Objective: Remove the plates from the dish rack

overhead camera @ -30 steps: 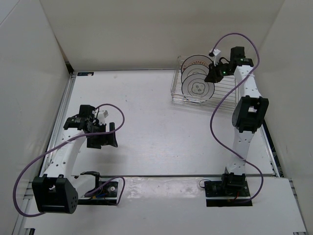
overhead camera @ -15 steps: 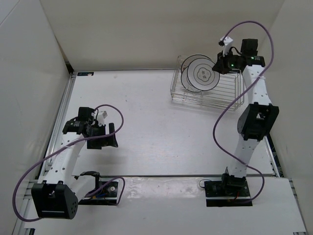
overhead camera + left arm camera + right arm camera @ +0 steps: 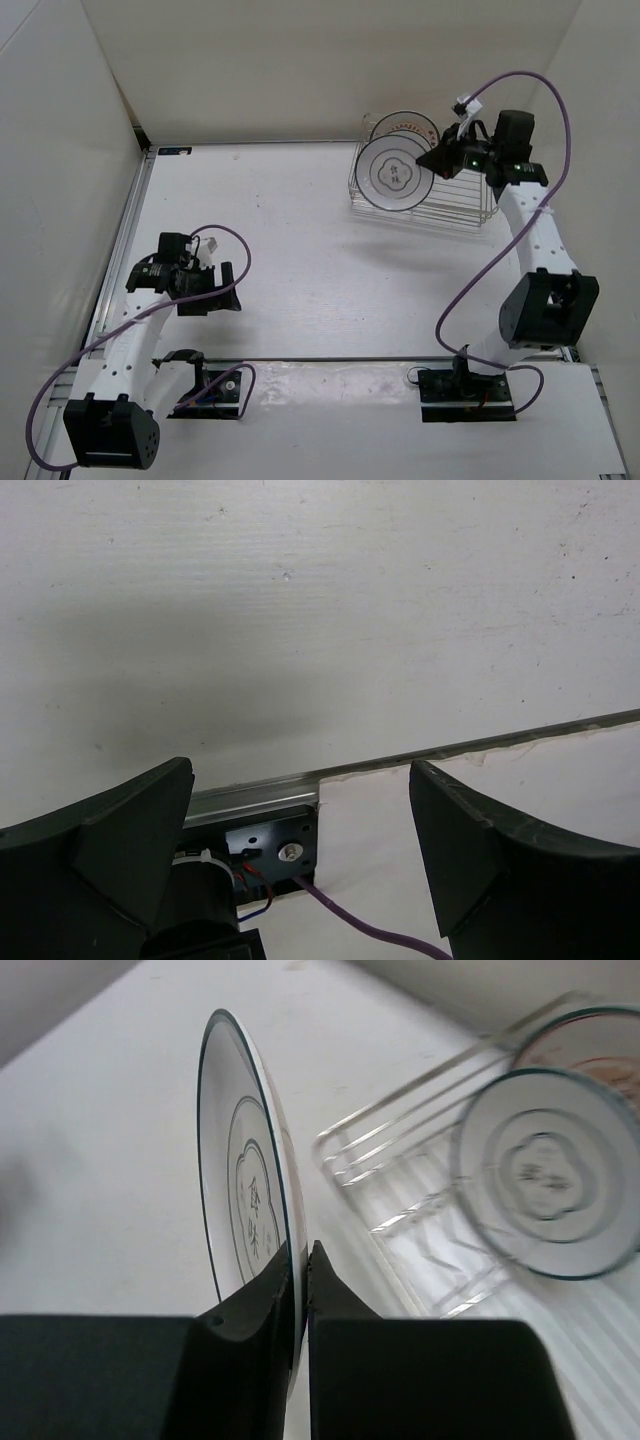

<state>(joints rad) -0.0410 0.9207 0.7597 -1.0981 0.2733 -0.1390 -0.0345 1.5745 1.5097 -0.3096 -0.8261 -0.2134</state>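
My right gripper (image 3: 437, 160) is shut on the rim of a white plate with grey rings (image 3: 392, 172) and holds it upright above the left part of the dish rack (image 3: 455, 205). In the right wrist view my gripper (image 3: 302, 1250) pinches the plate's edge (image 3: 245, 1185). A second white ringed plate (image 3: 548, 1188) and the orange-rimmed plate (image 3: 600, 1045) stand in the wire rack (image 3: 400, 1135) below. The orange-rimmed plate (image 3: 405, 124) shows behind the held one in the top view. My left gripper (image 3: 226, 289) is open and empty over the near left of the table, far from the rack; the left wrist view shows its spread fingers (image 3: 500, 850).
White walls close in the table on the left, back and right. A metal strip (image 3: 480, 748) runs along the near edge. The left arm's black base plate (image 3: 270, 845) and purple cable (image 3: 370, 930) lie below the left gripper.
My right gripper has lifted the ringed plate up out of the rack and carried it left. The left arm has drawn back a little toward the near edge.
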